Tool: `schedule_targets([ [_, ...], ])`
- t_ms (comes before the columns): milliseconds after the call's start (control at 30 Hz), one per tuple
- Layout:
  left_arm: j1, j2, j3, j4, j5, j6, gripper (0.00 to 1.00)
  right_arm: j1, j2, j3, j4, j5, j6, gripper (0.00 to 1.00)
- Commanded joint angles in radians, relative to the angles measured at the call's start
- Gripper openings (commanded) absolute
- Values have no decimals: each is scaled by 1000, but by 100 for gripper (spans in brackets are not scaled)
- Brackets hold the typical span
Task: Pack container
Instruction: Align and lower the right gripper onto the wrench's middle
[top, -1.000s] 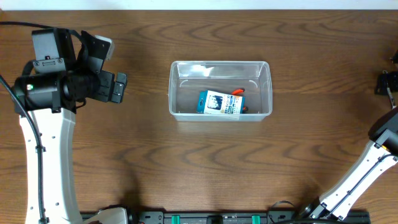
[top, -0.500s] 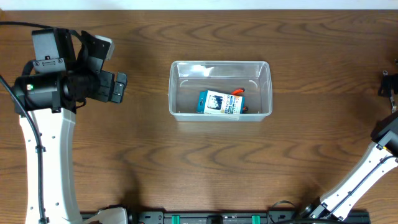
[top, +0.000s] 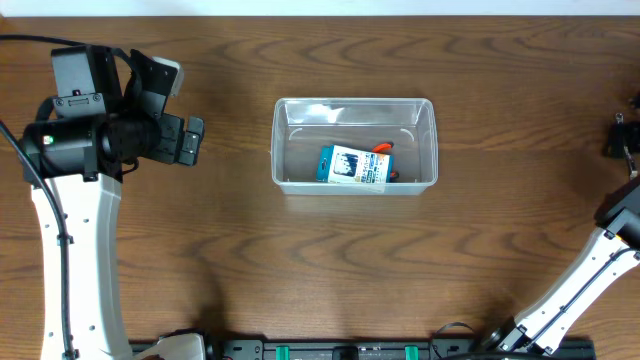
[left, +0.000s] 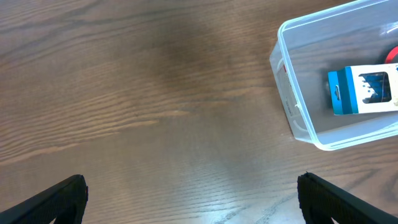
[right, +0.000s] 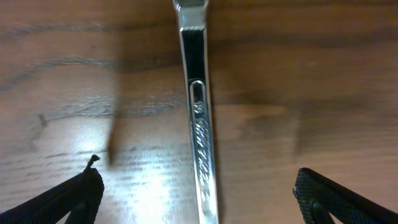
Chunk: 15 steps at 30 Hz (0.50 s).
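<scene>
– Sitting midway on the surface (top: 330, 260), the container (top: 355, 145) (blue-and-white box (top: 353, 166) already in it) lies well left of the right tool (right: 196, 186).
– And the wrench (right: 198, 112)?
– Right under that tool, between its spread fingers (right: 65, 199), long axis square to their closing line. Left tool (left: 191, 186), also spread and empty, is nearer the container but far from the wrench.
</scene>
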Motion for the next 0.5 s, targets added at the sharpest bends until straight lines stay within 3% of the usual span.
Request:
schedule_targets([
  [0,6,4,1,2,13,-2,98,-3,30,14,1,-14,-15,99],
  [467,6,4,1,2,13,-2,98,-2,58,14,1,40,-14,99],
])
